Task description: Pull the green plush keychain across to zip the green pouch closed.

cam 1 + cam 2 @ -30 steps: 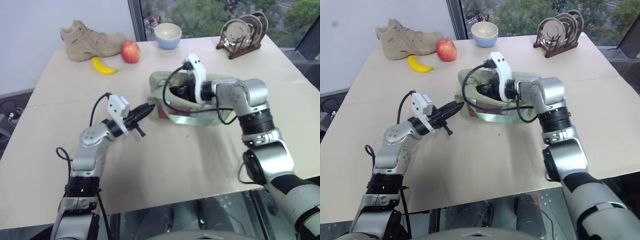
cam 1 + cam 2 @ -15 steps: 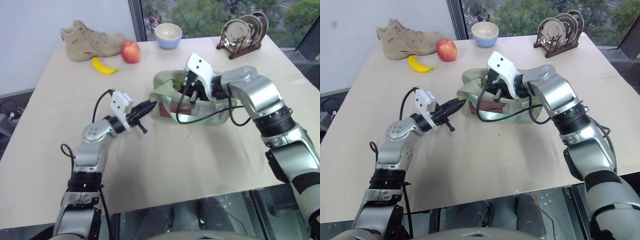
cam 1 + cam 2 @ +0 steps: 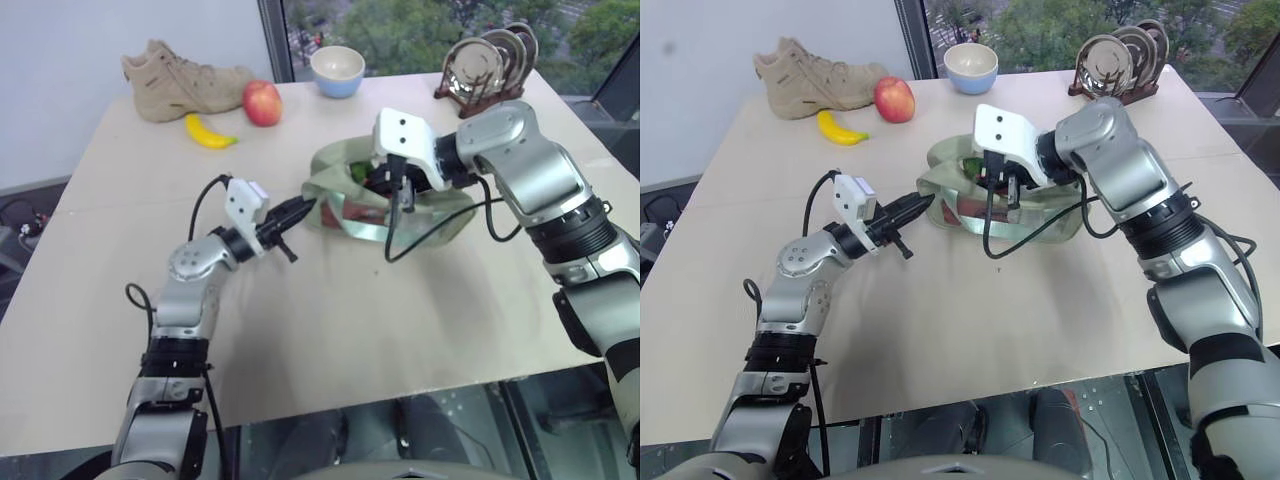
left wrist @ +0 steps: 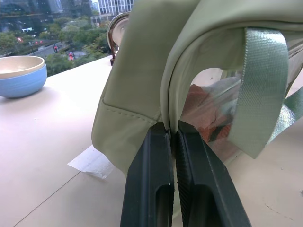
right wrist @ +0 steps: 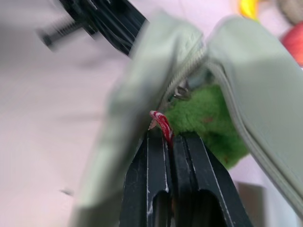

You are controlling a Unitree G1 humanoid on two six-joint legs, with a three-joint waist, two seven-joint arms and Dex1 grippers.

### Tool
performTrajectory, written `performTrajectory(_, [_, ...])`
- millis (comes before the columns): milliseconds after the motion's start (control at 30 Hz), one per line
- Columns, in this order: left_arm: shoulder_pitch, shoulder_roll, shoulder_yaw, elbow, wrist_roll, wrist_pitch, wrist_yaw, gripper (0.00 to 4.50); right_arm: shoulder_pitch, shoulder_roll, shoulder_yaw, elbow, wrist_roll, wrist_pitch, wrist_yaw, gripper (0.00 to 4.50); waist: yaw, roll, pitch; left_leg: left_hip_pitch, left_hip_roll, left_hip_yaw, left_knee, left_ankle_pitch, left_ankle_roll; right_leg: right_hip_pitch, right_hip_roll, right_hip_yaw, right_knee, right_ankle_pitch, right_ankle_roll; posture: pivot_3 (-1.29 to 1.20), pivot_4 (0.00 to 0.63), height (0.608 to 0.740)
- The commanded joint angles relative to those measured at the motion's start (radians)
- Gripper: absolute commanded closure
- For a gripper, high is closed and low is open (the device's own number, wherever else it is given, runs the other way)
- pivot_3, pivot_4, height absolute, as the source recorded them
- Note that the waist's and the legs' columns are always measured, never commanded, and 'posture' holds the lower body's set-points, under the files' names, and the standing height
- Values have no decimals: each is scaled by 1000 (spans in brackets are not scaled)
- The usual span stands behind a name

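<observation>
Progress since a second ago, mostly on your right arm: the right gripper (image 5: 166, 142) has lifted and rolled over, so its white wrist housing now sits above the pouch (image 3: 400, 205) instead of lying along its top, and the pouch looks tugged up and more bunched on that side. In the right wrist view its fingers are pressed together with a thin red-and-white cord caught between them, right at the zipper, and the keychain (image 5: 208, 120) hangs just behind that, tucked in the gap between the two fabric edges. The left gripper (image 4: 171, 137) has hardly shifted; it's clamped shut on the pouch's end seam beside the clear panel, anchoring it. My read is the pull has started but the opening still gapes, so most of the zipper run is left; you'll want to watch that thin cord slipping out. Pouch sits mid-table (image 3: 330, 330), a pale beige top, with a boot (image 3: 180, 70), banana (image 3: 208, 133), apple (image 3: 262, 102) and blue bowl (image 3: 336, 70) along the far edge and a plate rack (image 3: 485, 75) at the far right corner. Window behind shows trees, wall on the left
</observation>
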Motion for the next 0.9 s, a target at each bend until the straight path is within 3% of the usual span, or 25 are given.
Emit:
performTrajectory(33, [-23, -4, 9, 8, 11, -24, 17, 4500, -113, 38, -167, 122, 147, 199, 22, 4463, 4, 0, 0, 0, 0, 0, 0, 0, 0, 0, 0, 0, 0, 0, 0, 0, 150, 740])
performTrajectory(300, [-19, -15, 2, 17, 16, -37, 18, 4500, -198, 62, -331, 301, 294, 497, -18, 4463, 13, 0, 0, -3, 0, -1, 1, 0, 0, -1, 0, -1, 2, 0, 0, 0, 150, 740])
performTrajectory(500, [-9, -23, -1, 10, 19, -39, 25, 4500, -208, 108, -559, 361, 399, 721, -195, 4463, 13, 0, 0, -5, 0, -4, 1, 0, 0, -1, -1, -4, 2, 0, 0, 0, 150, 740])
performTrajectory(600, [0, -28, -3, 4, 17, -36, 27, 4500, -193, 112, -599, 340, 415, 758, -253, 4463, 13, 0, 0, -6, -1, -5, 2, 0, 0, -1, -1, -4, 2, 0, 0, 0, 150, 740])
performTrajectory(767, [6, -31, -3, -3, 12, -29, 34, 4500, -72, 20, -352, 73, 327, 630, -243, 4463, 14, 0, 0, -6, -1, -6, 3, 0, 0, -1, -2, -5, 3, 0, 0, 0, 150, 740])
performTrajectory(900, [13, -22, 1, 6, 16, -18, 44, 4500, -88, -33, -354, 22, 323, 585, -267, 4463, 13, 0, 0, -7, -2, -6, 4, 0, 0, -1, -3, -6, 3, 0, 0, 0, 150, 740])
